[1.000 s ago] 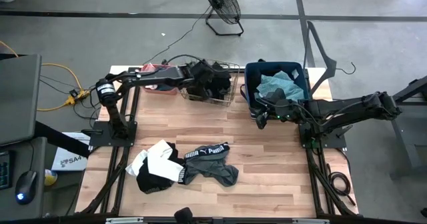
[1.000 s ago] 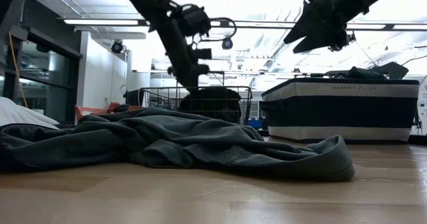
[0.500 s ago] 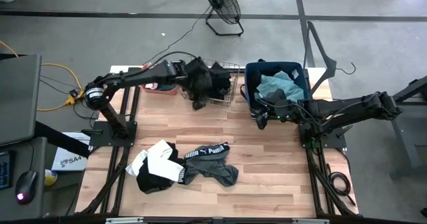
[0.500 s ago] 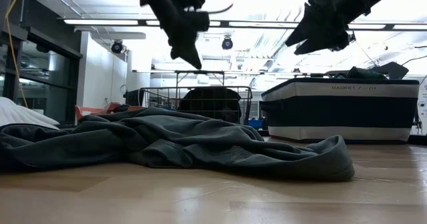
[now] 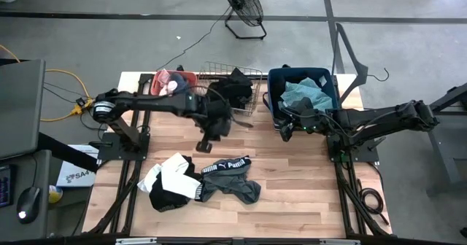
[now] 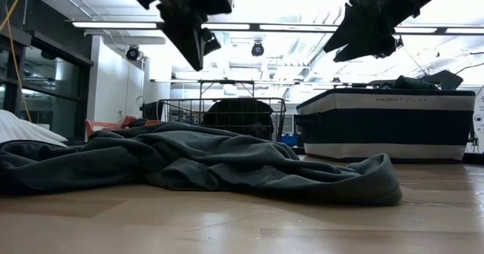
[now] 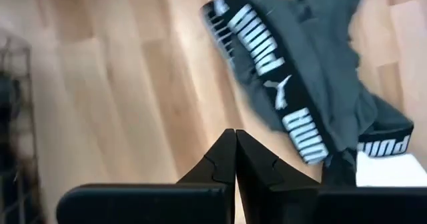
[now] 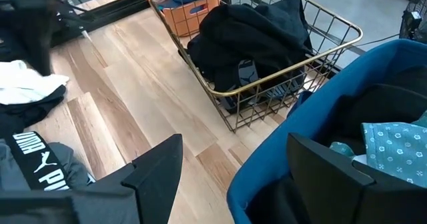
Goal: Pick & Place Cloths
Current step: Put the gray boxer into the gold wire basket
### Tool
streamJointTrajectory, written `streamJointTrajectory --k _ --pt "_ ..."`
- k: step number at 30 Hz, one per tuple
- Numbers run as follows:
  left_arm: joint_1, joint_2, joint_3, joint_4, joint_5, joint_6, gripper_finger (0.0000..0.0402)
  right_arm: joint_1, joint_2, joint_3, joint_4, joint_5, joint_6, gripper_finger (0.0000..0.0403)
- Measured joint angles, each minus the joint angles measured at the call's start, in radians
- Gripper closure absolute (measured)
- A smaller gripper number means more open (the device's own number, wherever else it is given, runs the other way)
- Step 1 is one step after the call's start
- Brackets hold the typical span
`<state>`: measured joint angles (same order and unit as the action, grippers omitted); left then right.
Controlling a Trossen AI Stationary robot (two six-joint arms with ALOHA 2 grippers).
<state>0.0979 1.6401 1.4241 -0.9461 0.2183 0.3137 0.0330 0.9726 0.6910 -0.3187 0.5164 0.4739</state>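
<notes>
Above the surface (image 5: 292, 179), the left hand (image 5: 206, 144) hangs pinched together and empty over grey shorts (image 5: 232, 178) beside a white-and-black cloth (image 5: 172, 181). Black cloths (image 5: 232, 92) fill the wire basket (image 5: 252, 105). By the blue bin (image 5: 273, 98), the right hand (image 5: 284, 130) waits, fingers apart.

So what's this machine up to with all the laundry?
It is sorting cloths into containers. The left gripper, fingers shut and empty, hangs over the table above the grey shorts and the white-and-black garment lying loose. Black clothes fill the wire basket; a teal piece lies in the blue bin. The right gripper waits open beside that bin.
</notes>
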Motion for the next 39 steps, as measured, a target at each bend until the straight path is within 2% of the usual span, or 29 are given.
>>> streamJointTrajectory --k 8,14,17,19,25,28,33,39 --pt "-0.086 0.030 -0.045 0.011 -0.020 0.000 0.0401 0.000 0.000 0.000 0.000 -0.026 0.006 0.0144" --pt "-0.124 0.056 -0.065 0.098 -0.026 -0.006 0.0391 0.005 0.000 0.000 -0.002 -0.026 0.031 0.0144" --pt "-0.141 0.069 -0.070 0.109 -0.036 -0.047 0.0361 0.025 0.000 0.000 0.008 -0.025 0.034 0.0144" --pt "-0.154 0.082 -0.066 0.169 -0.046 -0.087 0.0331 0.045 0.000 0.000 0.009 -0.026 0.050 0.0144" --pt "-0.198 0.115 -0.069 0.191 -0.064 -0.144 0.0230 0.135 0.000 0.000 -0.002 -0.026 0.082 0.0144" --pt "-0.223 0.137 -0.065 0.252 -0.070 -0.165 0.0193 0.181 0.000 0.000 -0.010 -0.026 0.083 0.0144" --pt "-0.263 0.169 -0.068 0.273 -0.082 -0.165 0.0163 0.237 0.000 0.000 -0.017 -0.024 0.083 0.0144" --pt "-0.282 0.231 -0.067 0.314 -0.110 -0.191 0.0158 0.290 0.000 0.000 -0.022 -0.021 0.083 0.0144"
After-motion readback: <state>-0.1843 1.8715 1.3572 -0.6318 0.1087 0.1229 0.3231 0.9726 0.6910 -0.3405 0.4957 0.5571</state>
